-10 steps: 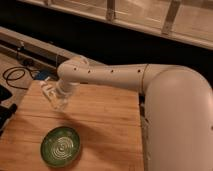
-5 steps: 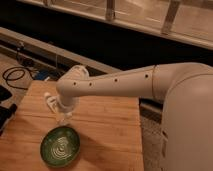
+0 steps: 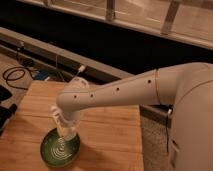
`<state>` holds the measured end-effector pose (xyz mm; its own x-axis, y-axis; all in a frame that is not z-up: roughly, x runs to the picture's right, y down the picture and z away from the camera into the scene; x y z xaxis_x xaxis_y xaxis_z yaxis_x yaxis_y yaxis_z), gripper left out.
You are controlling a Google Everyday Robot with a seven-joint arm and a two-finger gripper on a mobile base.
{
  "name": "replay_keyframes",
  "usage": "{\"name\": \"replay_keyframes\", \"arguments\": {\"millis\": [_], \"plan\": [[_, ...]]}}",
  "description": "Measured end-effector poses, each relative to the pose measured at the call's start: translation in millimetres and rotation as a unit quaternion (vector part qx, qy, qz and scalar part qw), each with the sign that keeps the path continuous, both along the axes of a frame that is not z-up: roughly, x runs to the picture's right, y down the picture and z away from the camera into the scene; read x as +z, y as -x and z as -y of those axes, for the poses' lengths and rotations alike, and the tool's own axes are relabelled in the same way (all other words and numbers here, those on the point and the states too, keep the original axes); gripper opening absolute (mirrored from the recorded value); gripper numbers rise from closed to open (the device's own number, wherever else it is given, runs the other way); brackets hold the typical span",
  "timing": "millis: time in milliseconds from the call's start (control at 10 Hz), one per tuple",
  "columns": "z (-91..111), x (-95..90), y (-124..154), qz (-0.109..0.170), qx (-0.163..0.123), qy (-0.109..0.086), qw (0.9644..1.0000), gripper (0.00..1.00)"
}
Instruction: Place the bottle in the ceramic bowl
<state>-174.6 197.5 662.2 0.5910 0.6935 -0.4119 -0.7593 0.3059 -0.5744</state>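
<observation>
One wooden table [image 3: 110,135] under the hand [image 3: 64,127], closed on the bottle [image 3: 66,131] above the ceramic bowl [image 3: 60,148].

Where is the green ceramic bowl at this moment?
The ceramic bowl sits at the lower left of the camera view, on the wooden table near its front edge, directly beneath the hand.
</observation>
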Motion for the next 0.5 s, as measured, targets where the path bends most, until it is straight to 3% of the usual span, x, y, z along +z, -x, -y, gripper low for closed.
{"name": "replay_keyframes", "arguments": {"millis": [300, 500], "plan": [[-25.4, -14.1, -12.3, -0.01, 0.006, 0.032, 0.9994, 0.0], [-26.5, -14.9, -11.3, -0.007, 0.004, 0.033, 0.9994, 0.14]]}}
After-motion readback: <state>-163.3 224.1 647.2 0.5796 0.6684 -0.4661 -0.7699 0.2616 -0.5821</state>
